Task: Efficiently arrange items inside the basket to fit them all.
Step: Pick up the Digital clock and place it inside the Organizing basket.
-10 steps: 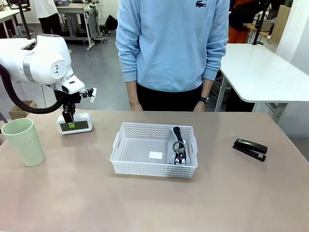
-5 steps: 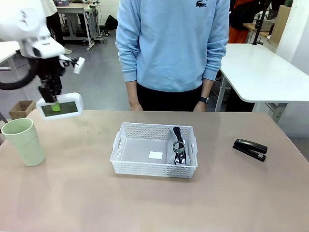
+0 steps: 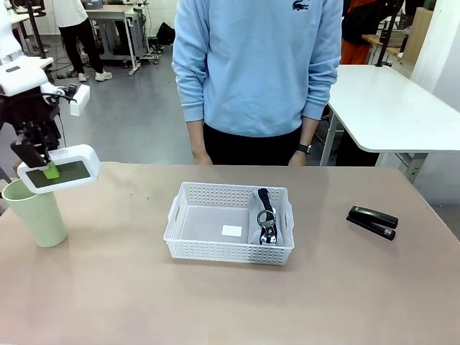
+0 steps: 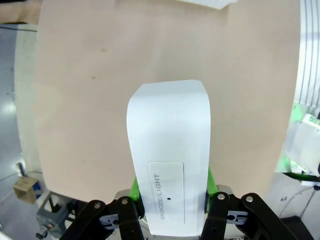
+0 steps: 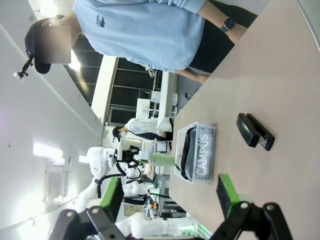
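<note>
While the left gripper (image 3: 50,172) clamps the white block (image 3: 75,165) by one end between its green pads, the block hangs tilted in the air at the left edge of the front view. In the picture it sits just over the rim of the green cup (image 3: 34,213).

The carry would best swing right to the basket (image 3: 215,188) at frame centre and lay the block flat along a wall of the open left half. The black watch (image 3: 267,215) already stands on edge at the basket's right side. Room must also be kept for the cup and for the stapler (image 3: 372,221), which lies on the table at the right. The right gripper (image 5: 170,195) stands spread and empty.

Half a second earlier the block was higher and further right; a second earlier it was at table level.
</note>
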`<action>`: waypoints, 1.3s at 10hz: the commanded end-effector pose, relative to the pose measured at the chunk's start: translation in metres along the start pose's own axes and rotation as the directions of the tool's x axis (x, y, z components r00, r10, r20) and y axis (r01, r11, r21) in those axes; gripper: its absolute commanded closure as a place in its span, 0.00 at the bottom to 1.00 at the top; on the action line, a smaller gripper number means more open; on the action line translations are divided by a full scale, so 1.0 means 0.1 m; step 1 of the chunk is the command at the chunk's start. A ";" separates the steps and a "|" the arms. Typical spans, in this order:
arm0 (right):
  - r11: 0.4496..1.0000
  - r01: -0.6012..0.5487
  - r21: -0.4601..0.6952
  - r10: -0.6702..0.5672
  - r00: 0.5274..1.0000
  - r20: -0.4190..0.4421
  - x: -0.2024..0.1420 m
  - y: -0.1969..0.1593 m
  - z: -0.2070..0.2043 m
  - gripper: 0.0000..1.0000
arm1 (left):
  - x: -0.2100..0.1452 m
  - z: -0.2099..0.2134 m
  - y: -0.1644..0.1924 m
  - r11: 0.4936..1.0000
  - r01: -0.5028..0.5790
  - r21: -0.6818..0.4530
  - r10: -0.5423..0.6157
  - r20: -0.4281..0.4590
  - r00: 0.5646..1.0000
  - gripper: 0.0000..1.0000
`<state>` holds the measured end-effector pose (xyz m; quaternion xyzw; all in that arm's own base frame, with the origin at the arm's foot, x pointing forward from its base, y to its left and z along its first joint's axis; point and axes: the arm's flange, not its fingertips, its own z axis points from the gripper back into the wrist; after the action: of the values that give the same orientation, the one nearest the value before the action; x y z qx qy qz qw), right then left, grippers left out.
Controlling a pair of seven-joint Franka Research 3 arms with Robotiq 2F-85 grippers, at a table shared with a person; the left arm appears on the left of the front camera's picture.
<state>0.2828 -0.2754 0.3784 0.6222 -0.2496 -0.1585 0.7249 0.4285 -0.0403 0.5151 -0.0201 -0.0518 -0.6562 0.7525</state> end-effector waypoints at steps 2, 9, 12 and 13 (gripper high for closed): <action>1.000 0.009 -0.001 -0.009 1.000 -0.012 -0.02 0.05 0.01 0.00 | 0.15 0.07 0.09 1.000 0.009 0.000 -0.009 -0.035 0.999 0.88; 1.000 0.009 -0.001 -0.009 1.000 -0.012 -0.02 0.05 0.01 0.00 | 2.63 -0.22 -0.09 0.986 -0.157 0.058 0.166 -0.198 0.966 0.49; 1.000 0.009 -0.001 -0.009 1.000 -0.012 -0.02 0.05 0.01 0.00 | 3.31 -0.77 0.23 0.986 -0.164 -0.013 0.161 -0.152 0.975 0.49; 1.000 0.009 -0.001 -0.009 1.000 -0.012 -0.02 0.05 0.01 0.00 | 3.41 -1.02 0.29 0.985 -0.165 -0.055 0.155 -0.144 0.977 0.49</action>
<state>0.2827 -0.2753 0.3785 0.6222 -0.2496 -0.1584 0.7249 0.4973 -0.3744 0.4467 0.0171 0.0200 -0.5962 0.8024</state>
